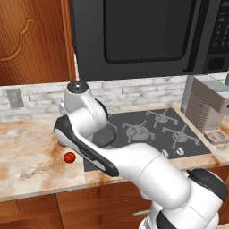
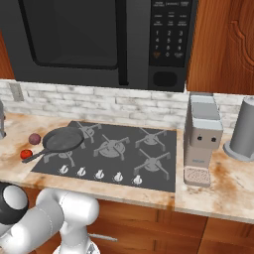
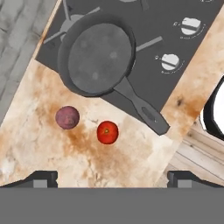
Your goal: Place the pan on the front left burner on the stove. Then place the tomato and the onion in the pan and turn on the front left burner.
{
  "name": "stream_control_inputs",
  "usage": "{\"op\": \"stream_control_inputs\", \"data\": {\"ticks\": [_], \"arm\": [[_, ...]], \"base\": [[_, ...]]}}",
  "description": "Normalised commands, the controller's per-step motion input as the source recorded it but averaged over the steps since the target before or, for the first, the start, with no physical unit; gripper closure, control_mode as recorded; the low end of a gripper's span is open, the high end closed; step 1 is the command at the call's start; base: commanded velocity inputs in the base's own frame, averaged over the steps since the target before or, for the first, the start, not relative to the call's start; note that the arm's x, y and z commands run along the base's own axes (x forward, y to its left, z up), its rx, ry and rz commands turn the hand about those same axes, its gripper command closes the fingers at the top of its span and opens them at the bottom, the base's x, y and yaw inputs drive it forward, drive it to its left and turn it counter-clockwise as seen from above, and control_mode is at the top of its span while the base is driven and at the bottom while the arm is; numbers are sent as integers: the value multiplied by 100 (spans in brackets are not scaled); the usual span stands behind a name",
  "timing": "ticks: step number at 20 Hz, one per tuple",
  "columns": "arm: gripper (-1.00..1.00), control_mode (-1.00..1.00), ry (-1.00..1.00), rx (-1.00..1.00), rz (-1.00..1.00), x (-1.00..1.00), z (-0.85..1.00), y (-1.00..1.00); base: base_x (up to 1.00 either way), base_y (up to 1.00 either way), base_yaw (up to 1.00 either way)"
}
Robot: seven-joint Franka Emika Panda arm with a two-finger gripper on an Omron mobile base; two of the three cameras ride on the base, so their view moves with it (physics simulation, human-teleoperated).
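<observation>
Item: pan (image 3: 97, 58), round, shallow, dark matte cast iron with faint mottling. It is set on the front left burner (image 2: 63, 155) of the stove (image 2: 158, 171); the short straight handle (image 3: 142, 107) runs out toward five o'clock in the hand view, its tip just over the cooktop edge.

Tomato (image 3: 107, 132): small glossy red ball on the speckled marble counter (image 3: 39, 153), just beside the handle. Onion (image 3: 68, 117): dull maroon ball at nine o'clock from the tomato, apart from it, near the pan rim.

Gripper (image 3: 112, 178): jaws spread wide, nothing held, tips seen at the lower edge, hovering above the counter.

Hazards, as judged: both balls are smooth and round and may be rolled off by an off-centre pinch; the handle may be clipped on descent toward the tomato, which would shift the pan off the grate.

Silvery knobs (image 3: 170, 61) are ranged at two o'clock.
</observation>
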Motion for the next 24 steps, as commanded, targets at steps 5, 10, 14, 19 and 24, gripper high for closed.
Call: {"op": "stream_control_inputs", "data": {"ticks": [5, 10, 14, 19, 24], "arm": [[-100, -100, -3, -4, 1, 12, -15, 14], [-100, -100, 0, -4, 2, 32, -12, 8], [-100, -100, 0, -4, 7, 43, -4, 1], [-100, -100, 7, -7, 9, 30, 0, 2], [-100, -100, 19, -9, 11, 24, 0, 3]], "base": [[0, 0, 0], [0, 0, 0], [0, 0, 0], [0, 0, 0], [0, 0, 0]]}}
